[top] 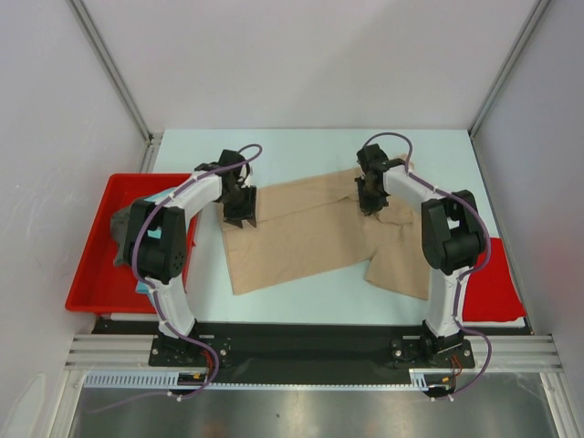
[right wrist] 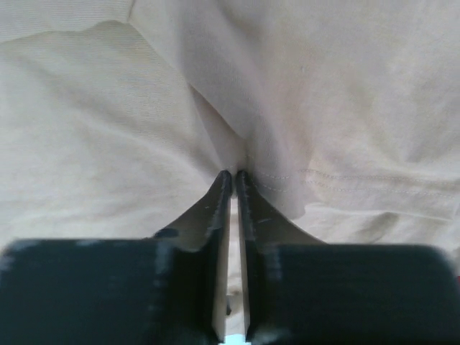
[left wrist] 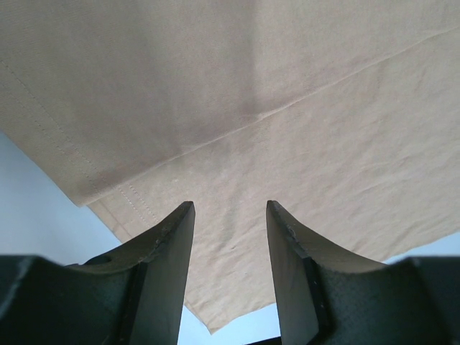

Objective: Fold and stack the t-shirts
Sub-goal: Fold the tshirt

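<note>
Top external view: we see the pale worktop point(top: 301, 151) spanning the frame between white walls, with both arms reaching out from its near edge. The tan t-shirt point(top: 301, 235) lies across the middle of the worktop. It is the largest cloth in sight, spread mostly flat with creases, and one part of it reaches toward the near right. At the left edge sits the red tray point(top: 89, 274), partly hidden by the left arm. The red mat point(top: 495, 285) lies flat at the right edge, just beside the right arm. In the tray we make out the dark grey t-shirt point(top: 119, 234), bunched beside the left arm; we cannot tell how it is folded.

The left hand point(top: 242, 215) hangs over the left part of the tan t-shirt point(left wrist: 323, 129). In the left wrist view, the left hand point(left wrist: 230, 208) has its fingers point(left wrist: 172, 251) well apart and open, with nothing between them. Below them we see a folded layer, a stitched hem, and a corner of the cloth with the worktop showing on either side.

The right hand point(top: 370, 201) is down on the far right part of the shirt. In the right wrist view, the right hand point(right wrist: 231, 175) is closed, its fingertips point(right wrist: 219, 194) pinching a pucker of the tan t-shirt point(right wrist: 108, 129), and the cloth gathers in folds toward the tips.
</note>
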Tool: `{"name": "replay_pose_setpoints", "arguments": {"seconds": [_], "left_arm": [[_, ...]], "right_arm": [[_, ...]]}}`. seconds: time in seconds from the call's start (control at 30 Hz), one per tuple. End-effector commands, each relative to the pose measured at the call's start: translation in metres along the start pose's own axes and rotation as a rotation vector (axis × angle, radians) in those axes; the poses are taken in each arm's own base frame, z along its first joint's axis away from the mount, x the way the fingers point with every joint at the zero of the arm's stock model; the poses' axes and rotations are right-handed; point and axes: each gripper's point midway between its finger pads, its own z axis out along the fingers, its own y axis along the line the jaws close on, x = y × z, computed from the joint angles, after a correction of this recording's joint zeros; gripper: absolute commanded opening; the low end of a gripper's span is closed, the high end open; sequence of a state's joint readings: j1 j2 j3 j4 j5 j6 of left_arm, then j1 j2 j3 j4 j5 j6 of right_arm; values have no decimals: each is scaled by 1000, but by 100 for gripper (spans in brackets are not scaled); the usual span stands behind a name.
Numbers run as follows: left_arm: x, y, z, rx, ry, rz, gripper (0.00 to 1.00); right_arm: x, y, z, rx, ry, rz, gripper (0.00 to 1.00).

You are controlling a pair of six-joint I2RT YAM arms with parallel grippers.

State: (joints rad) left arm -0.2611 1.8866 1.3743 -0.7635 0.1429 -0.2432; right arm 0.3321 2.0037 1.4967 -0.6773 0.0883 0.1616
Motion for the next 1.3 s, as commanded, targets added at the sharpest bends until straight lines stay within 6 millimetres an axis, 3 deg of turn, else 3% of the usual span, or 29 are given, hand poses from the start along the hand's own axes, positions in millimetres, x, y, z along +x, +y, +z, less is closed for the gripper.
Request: {"name": "replay_pose_setpoints", "arguments": {"seconds": [0.0,0.17,0.27,0.33,0.57,0.73,0.83,0.9,0.97,1.0,1.07,1.13,1.17,1.23,1.27], "left_arm": [[-15,-7,-19,32,-81,9,50],[-14,-8,-19,36,-79,6,50],[-13,-7,-19,32,-76,1,50],[-13,-8,-19,33,-79,-2,50],[-9,-8,-19,31,-75,-16,50],[-13,-7,-22,19,-87,-23,50],[-17,-5,-28,4,-106,-24,50],[-21,-5,-31,0,-121,-18,51],[-26,-5,-32,-4,-128,-15,51],[-28,-5,-31,-7,-129,-15,51],[-35,-7,-33,-2,-145,-13,51],[-41,-7,-33,-2,-153,-15,51],[-49,-11,-36,4,-173,-11,51],[-56,-13,-35,7,-179,-14,52],[-59,-14,-35,10,-183,-15,52]], "right_arm": [[-5,8,-18,-51,-13,32,14],[-7,6,-11,-58,-10,37,14],[-4,5,-6,-53,-5,28,25],[-2,1,1,-42,7,25,25],[-3,1,1,-46,3,13,0],[0,15,-18,-133,21,29,0],[2,39,-36,-277,34,77,0],[10,58,-40,-384,80,123,25],[9,60,-40,-416,84,162,42],[8,58,-43,-424,79,192,45],[-7,42,-48,-419,20,252,48],[-36,24,-63,-392,-94,333,52],[-54,-7,-64,-322,-170,396,58],[-86,-39,-69,-264,-314,483,66],[-97,-68,-64,-202,-369,519,71]]}}
